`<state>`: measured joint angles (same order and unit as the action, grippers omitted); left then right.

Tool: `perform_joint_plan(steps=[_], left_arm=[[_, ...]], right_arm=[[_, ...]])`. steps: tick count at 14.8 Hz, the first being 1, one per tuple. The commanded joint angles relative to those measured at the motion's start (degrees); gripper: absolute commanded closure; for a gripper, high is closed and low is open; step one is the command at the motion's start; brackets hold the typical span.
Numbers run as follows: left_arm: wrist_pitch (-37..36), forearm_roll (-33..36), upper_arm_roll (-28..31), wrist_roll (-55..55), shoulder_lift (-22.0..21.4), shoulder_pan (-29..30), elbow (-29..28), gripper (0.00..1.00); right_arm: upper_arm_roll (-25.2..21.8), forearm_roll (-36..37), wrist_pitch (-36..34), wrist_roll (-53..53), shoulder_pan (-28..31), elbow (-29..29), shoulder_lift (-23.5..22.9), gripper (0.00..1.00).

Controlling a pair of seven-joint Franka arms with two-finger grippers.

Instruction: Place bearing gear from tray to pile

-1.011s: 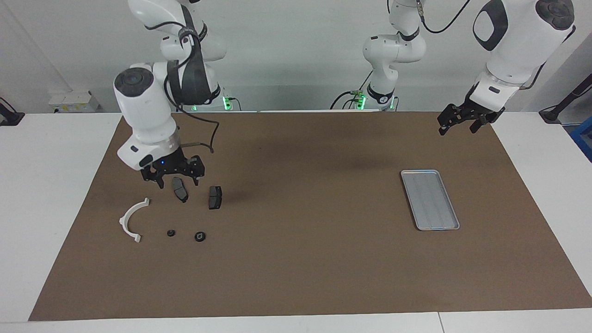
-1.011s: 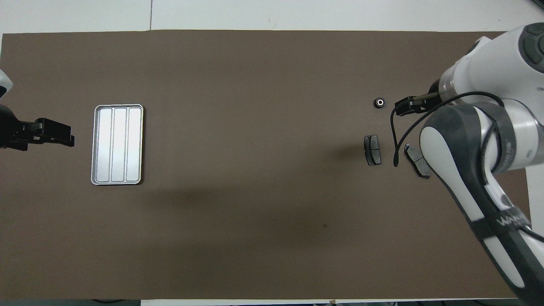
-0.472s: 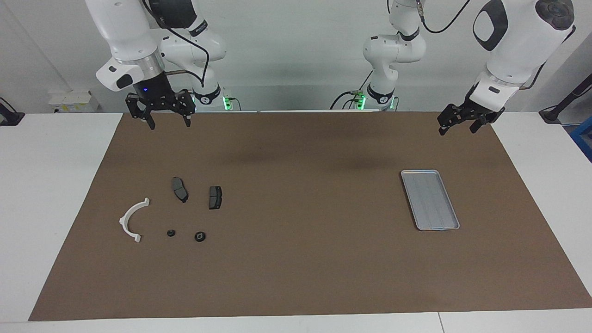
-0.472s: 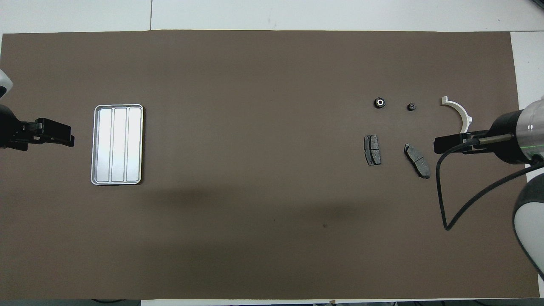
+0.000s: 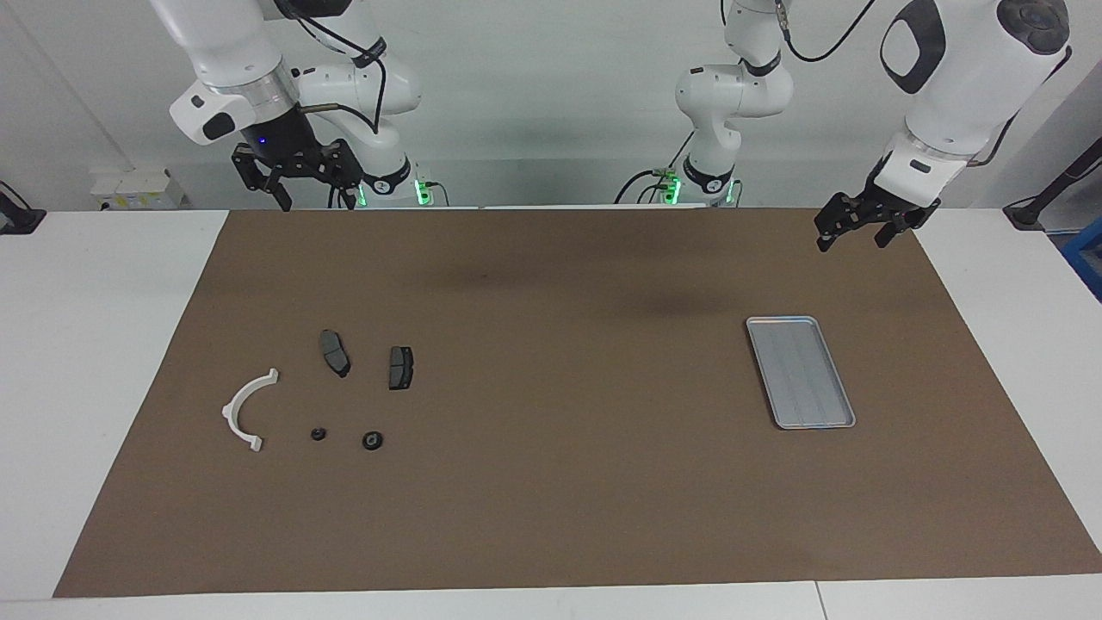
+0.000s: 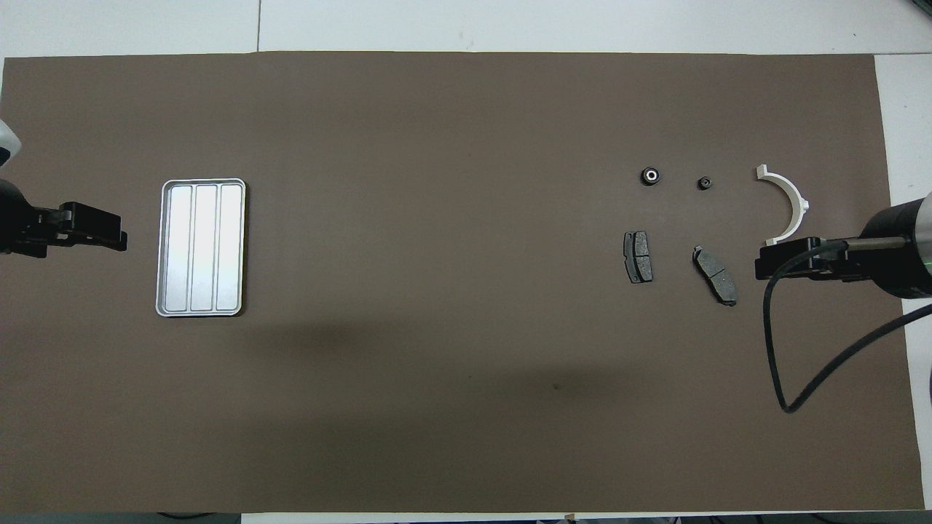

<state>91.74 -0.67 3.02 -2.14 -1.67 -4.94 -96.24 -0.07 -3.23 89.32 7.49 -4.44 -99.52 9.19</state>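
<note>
The silver tray (image 5: 801,372) (image 6: 202,247) lies on the brown mat toward the left arm's end, with nothing in it. At the right arm's end lies the pile: a white half-ring bracket (image 5: 248,409) (image 6: 786,207) and two dark brake pads (image 5: 334,351) (image 5: 400,367). Two small round black parts (image 5: 318,434) (image 5: 372,441) (image 6: 704,183) (image 6: 649,175) lie farther from the robots than the pads. I cannot tell which of them is the bearing gear. My right gripper (image 5: 316,200) (image 6: 761,263) hangs open and empty, high over the mat's edge by its base. My left gripper (image 5: 851,239) (image 6: 120,236) waits open and empty, over the mat's end by the tray.
The brown mat (image 5: 560,482) covers most of the white table. A black cable (image 6: 779,342) loops down from the right arm's wrist.
My right arm has risen from low over the brake pads and drawn back toward its base, uncovering the bracket and the smaller round part in the overhead view. The left arm has not moved.
</note>
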Motion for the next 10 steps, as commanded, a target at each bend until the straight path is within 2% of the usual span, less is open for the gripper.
perform_joint_plan(steps=[1,10], left_arm=[[-0.25,0.59,0.05,0.56,-0.35,0.02,0.52,0.00],[0.01,0.41,0.05,0.56,-0.35,0.02,0.44,0.00]], right_arm=[[0.33,1.99,-1.16,-0.19,0.84,0.65,-0.66,0.00],[0.60,5.08,-0.72,-3.09,0.92,0.38,-0.58,0.00]])
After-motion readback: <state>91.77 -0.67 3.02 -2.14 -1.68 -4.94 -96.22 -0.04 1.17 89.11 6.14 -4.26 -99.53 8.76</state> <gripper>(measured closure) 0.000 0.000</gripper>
